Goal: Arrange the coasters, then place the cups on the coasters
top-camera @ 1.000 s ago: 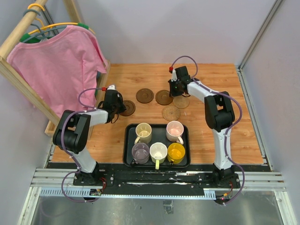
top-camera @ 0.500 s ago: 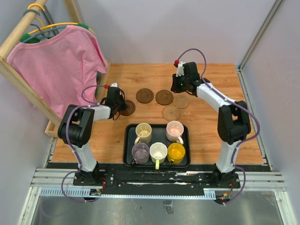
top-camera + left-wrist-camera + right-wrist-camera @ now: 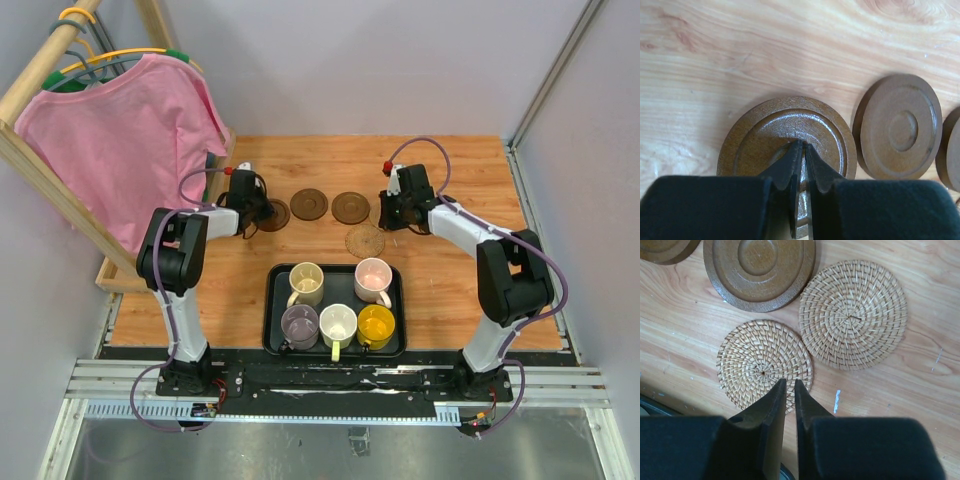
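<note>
Right wrist: my right gripper [image 3: 790,382], jaws a slit apart and empty, tips over the nearer tan coaster [image 3: 764,362] edge; disc lies near-left, I think. Left gripper [image 3: 801,145] same, centred over dark coaster [image 3: 755,135]. Cups [image 3: 306,283] in tray [image 3: 269,305].

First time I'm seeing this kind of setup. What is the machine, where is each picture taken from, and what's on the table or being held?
These are two robot arms bolted at the near edge of the table. The wide picture looks down from above and behind them; the two close-ups come from a camera on each wrist, that arm's own fingers at the bottom. On the wood lie three dark brown coasters and two woven coasters. Five cups stand in a black tray. A pink shirt hangs at the left. The left hand is over a brown coaster, the right hand over a woven one's edge. Both have fingers barely apart and hold nothing.
</note>
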`<state>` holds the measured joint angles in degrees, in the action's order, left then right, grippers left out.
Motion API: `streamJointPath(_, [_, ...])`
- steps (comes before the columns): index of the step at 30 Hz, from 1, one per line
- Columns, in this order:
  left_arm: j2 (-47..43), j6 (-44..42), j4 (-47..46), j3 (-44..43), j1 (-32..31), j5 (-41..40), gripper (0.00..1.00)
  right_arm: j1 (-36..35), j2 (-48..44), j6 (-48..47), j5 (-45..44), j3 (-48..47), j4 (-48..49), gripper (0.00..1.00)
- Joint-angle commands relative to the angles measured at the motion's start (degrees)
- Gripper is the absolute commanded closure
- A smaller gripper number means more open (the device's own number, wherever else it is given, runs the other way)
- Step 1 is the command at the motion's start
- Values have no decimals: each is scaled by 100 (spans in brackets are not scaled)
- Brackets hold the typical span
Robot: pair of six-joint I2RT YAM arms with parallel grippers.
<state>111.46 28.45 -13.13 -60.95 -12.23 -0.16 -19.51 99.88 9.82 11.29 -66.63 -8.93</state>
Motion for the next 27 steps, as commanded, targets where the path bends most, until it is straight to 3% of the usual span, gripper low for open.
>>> streamJointPath(1, [247, -29, 433, -311, 125, -73, 88, 126, -1, 120, -126, 99, 84, 87])
streamJointPath(27, [909, -52, 706, -1099, 303, -78, 88, 304, 308, 414, -486, 155, 101, 92])
